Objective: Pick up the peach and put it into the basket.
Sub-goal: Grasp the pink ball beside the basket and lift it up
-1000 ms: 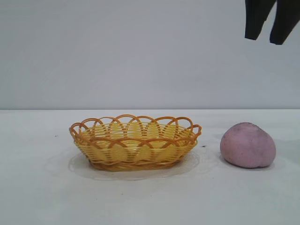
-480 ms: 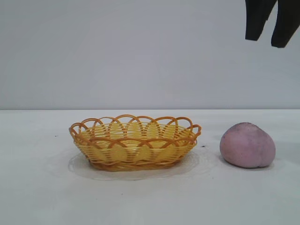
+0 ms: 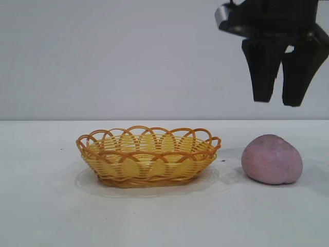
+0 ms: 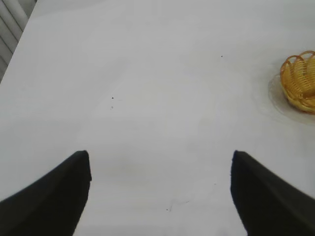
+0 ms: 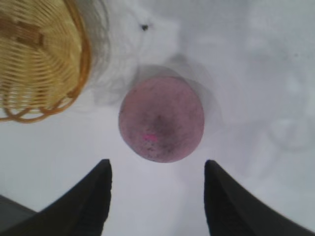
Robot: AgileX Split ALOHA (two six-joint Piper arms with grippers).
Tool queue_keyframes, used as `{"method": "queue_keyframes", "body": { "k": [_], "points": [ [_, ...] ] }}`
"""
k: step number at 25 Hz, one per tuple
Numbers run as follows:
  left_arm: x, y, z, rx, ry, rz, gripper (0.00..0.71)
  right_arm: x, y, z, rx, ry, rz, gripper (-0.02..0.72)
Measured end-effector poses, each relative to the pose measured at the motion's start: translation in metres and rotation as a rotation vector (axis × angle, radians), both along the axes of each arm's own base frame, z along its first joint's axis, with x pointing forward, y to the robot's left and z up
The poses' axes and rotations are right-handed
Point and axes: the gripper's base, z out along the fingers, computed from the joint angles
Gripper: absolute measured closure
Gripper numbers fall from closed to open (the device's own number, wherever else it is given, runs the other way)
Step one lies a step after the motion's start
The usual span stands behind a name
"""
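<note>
Descending since earlier — right gripper (image 3: 277,100), over peach (image 3: 272,159)

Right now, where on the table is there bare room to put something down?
The table is bare left of the basket and along the front edge. The gap between basket and peach is narrow. The right gripper hangs open above the peach. The left gripper, open, faces bare table.
</note>
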Motion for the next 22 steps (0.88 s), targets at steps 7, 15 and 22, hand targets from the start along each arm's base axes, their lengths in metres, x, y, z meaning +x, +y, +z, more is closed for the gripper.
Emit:
{"method": "queue_keyframes", "body": {
  "k": [7, 15, 22],
  "points": [
    [0.0, 0.0, 0.0, 0.0, -0.002, 0.0, 0.193, 0.005, 0.003, -0.022, -0.006, 0.037, -0.009, 0.405],
    [0.0, 0.0, 0.0, 0.0, -0.002, 0.0, 0.193, 0.007, 0.006, -0.041, -0.004, 0.082, -0.022, 0.405],
    [0.0, 0.0, 0.0, 0.0, -0.002, 0.0, 0.193, 0.008, 0.006, -0.041, -0.001, 0.078, -0.024, 0.703]
  ]
}}
